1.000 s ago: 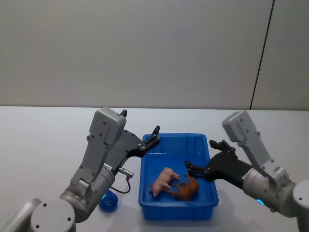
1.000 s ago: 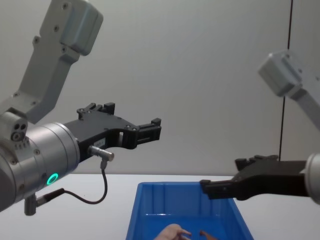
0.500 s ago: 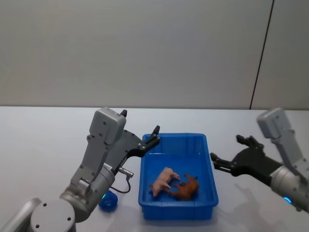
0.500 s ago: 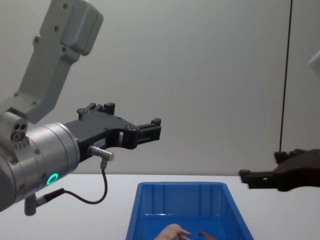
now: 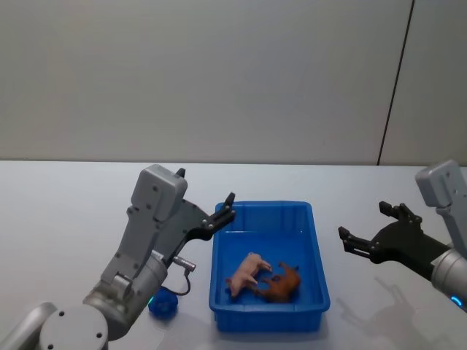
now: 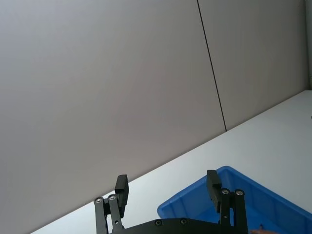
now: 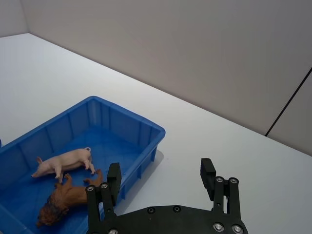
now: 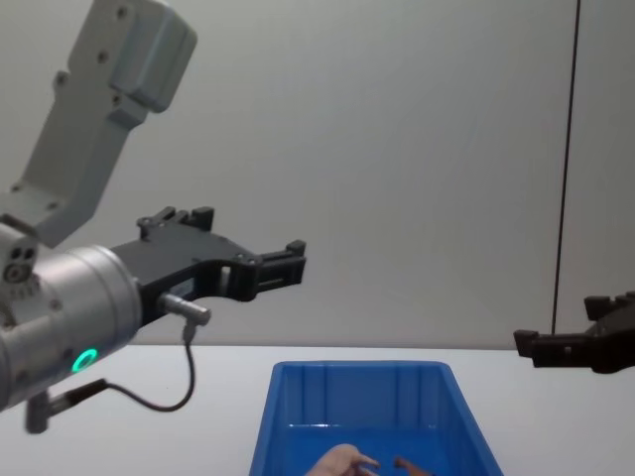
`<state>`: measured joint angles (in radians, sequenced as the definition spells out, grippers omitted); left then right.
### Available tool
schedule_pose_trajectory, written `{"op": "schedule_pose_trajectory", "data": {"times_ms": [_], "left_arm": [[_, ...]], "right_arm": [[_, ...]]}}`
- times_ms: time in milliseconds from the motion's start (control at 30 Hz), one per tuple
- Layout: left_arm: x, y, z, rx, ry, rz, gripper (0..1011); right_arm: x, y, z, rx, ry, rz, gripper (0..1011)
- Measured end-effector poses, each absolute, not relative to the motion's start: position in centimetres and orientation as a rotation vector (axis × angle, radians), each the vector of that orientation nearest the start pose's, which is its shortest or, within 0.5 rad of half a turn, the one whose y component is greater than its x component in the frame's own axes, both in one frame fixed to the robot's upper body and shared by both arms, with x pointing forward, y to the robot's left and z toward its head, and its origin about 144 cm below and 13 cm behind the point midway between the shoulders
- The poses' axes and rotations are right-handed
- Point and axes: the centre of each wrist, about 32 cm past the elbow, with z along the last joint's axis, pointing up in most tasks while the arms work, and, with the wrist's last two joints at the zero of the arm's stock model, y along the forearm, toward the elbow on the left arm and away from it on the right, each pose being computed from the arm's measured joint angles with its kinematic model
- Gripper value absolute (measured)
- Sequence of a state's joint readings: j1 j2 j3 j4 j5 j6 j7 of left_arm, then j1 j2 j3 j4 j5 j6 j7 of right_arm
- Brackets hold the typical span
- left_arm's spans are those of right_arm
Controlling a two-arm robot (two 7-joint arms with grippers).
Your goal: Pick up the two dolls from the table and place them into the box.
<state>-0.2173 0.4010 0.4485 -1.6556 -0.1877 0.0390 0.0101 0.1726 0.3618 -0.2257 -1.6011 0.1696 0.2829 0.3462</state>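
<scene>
Two dolls, a peach pig (image 5: 246, 273) and a brown lion (image 5: 282, 286), lie close together in your one blue box (image 5: 267, 320), lower centre. Left gripper (image 5: 225, 208) at its upper-left corner, right gripper (image 5: 363, 222) off to its right: both spread wide, empty. White table (image 5: 66, 211), grey wall (image 5: 219, 73).

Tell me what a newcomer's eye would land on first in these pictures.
The bright blue box in the middle of the white table draws the eye, with a pink pig and a brown lion lying side by side inside. Next come two black pincers, both open and empty: the left pincer up by the box's far left corner, the right pincer over the table to the box's right.
</scene>
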Motion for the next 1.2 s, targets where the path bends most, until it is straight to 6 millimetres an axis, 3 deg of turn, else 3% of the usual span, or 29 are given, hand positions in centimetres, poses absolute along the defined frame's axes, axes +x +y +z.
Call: {"op": "schedule_pose_trajectory", "data": {"times_ms": [367, 733, 1200], "left_arm": [[46.5, 21.8, 120.5, 0.169, -0.230, 1.199, 1002], [44.6, 23.9, 119.1, 0.265, -0.127, 1.219, 1002], [45.2, 26.1, 116.2, 0.375, -0.030, 1.171, 1002]], "right_arm": [[49.7, -26.7, 120.2, -0.281, -0.019, -1.049, 1001], [49.6, -26.9, 120.2, -0.279, -0.019, -1.053, 1001], [49.6, -27.0, 120.2, -0.279, -0.018, -1.055, 1001]]}}
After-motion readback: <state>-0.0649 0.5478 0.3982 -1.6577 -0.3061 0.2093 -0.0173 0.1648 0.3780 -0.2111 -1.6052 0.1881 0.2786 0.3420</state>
